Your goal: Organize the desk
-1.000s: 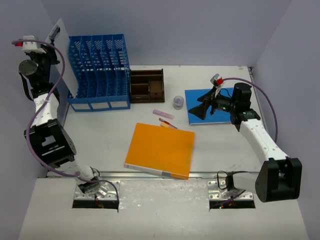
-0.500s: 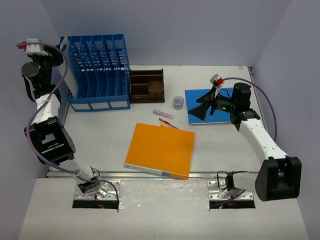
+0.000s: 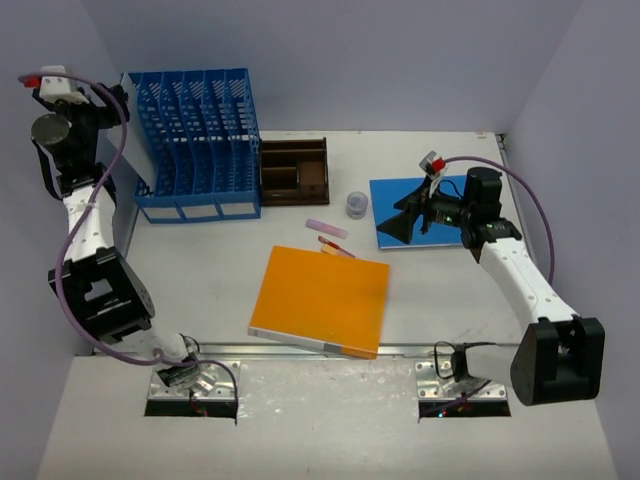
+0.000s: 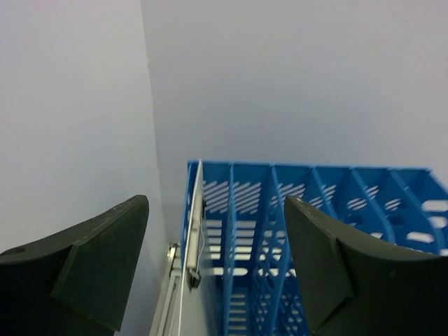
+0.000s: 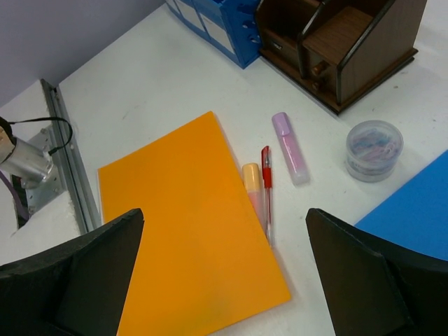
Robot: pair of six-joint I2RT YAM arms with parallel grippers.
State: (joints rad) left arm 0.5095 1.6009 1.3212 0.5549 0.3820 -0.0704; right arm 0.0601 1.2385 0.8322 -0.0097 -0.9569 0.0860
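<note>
- Risk: the white board (image 4: 192, 231), on edge in the left-end slot of the blue file rack (image 3: 195, 140), may tip if the left gripper (image 4: 217, 210) clips it. Its jaws are spread and empty above it.
- Risk: the right gripper (image 5: 224, 217), jaws wide and empty, may scatter the red pen (image 5: 267, 189) if it descends.
- Pose: the left arm is reared high at far left, and the right arm is low over the blue folder (image 5: 413, 210).
- The bench (image 3: 200, 270) lies beneath, with the orange folder (image 3: 320, 300) at its centre.
</note>
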